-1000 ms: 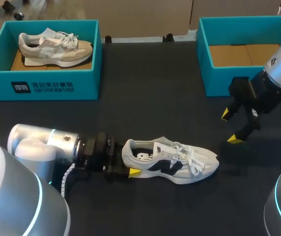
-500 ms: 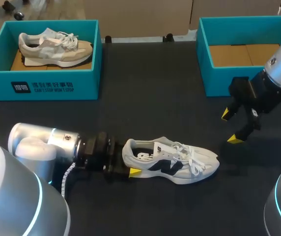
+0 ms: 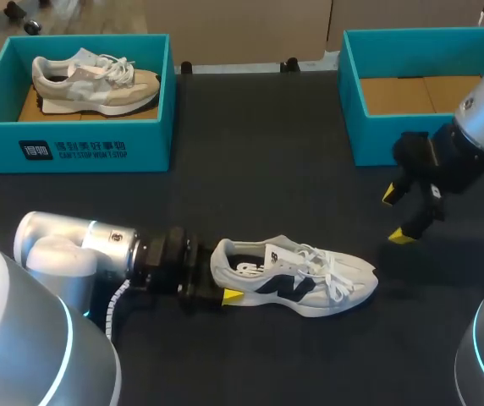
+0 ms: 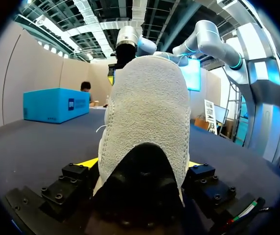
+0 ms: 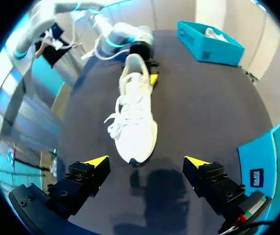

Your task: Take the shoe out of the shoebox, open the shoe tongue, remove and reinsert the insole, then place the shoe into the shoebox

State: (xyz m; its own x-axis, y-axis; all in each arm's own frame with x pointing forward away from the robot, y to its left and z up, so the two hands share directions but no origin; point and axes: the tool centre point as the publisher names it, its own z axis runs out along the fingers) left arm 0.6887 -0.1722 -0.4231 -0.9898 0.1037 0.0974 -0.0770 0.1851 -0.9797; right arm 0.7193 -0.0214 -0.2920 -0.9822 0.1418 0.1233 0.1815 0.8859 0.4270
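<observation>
Shoe [image 3: 293,277], white with a black side mark, stands on its sole on the dark table [image 3: 259,169], near the front edge and outside both boxes. Toe points to the robot's right, heel to its left. Laces lie loose over the upper, and the dark inside shows at the opening. Left gripper [image 3: 223,275] sits low at table level, clamped on the heel. The left wrist view shows one yellow tip on each side of the heel, both pressed against it. Right gripper [image 3: 395,216] hangs above the table, well apart from the shoe, beyond its toe end and just in front of the right shoebox [image 3: 352,127]. Its fingers are spread wide with nothing held. In the right wrist view the shoe lies ahead of it, toe nearest. The right shoebox, teal, shows only its cardboard floor. The left shoebox [image 3: 81,148], also teal, at the far left of the table, holds a beige shoe [image 3: 94,83].
</observation>
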